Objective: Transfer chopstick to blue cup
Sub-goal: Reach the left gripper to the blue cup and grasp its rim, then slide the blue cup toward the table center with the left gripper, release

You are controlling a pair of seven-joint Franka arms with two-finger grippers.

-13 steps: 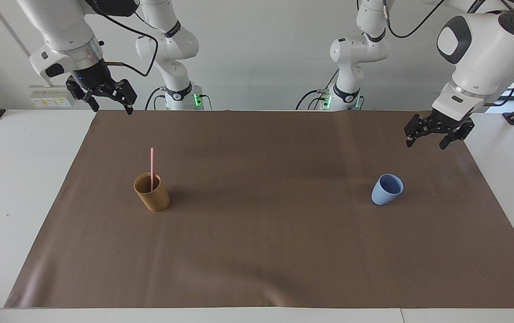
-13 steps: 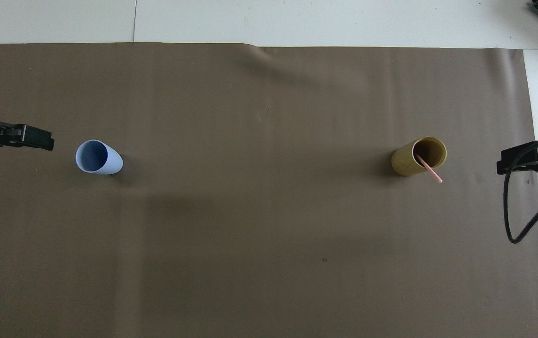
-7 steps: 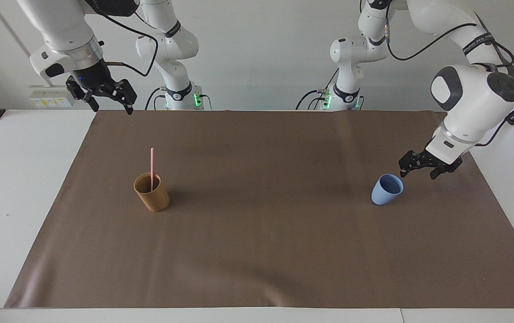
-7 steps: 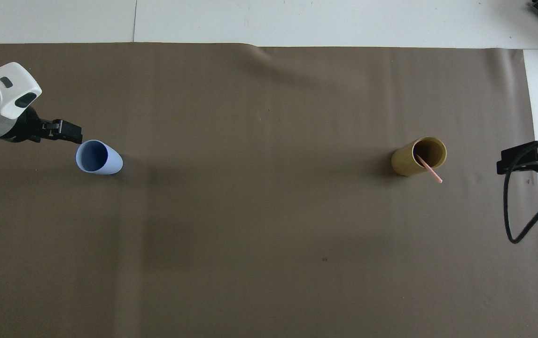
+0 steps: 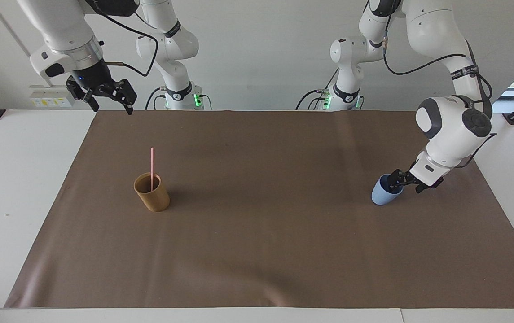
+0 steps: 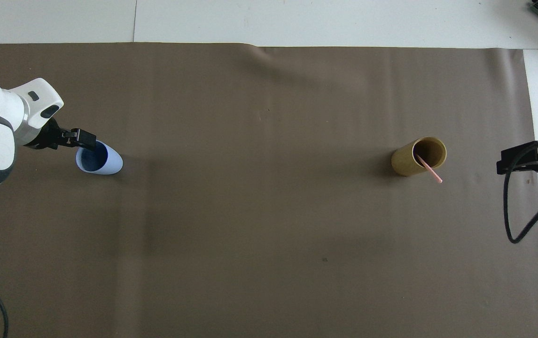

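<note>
The blue cup [image 5: 380, 196] [image 6: 107, 163] stands on the brown mat toward the left arm's end of the table. My left gripper [image 5: 404, 183] [image 6: 86, 139] is open and down at the cup's rim, one finger inside the mouth and the other outside it. The pale pink chopstick [image 5: 151, 163] [image 6: 431, 172] stands leaning in the mustard-brown cup [image 5: 153, 197] [image 6: 409, 160] toward the right arm's end. My right gripper [image 5: 110, 106] [image 6: 503, 166] waits open and empty, high over the mat's edge at that end.
The brown mat [image 5: 261, 233] [image 6: 269, 225] covers most of the white table [image 5: 10, 188]. A black cable [image 6: 515, 220] hangs from the right arm over the mat's edge. The two arm bases stand at the robots' edge of the table.
My left arm has swung down from above the mat's edge to the blue cup, and one finger now dips into its mouth. The right arm, both cups and the chopstick have not moved.
</note>
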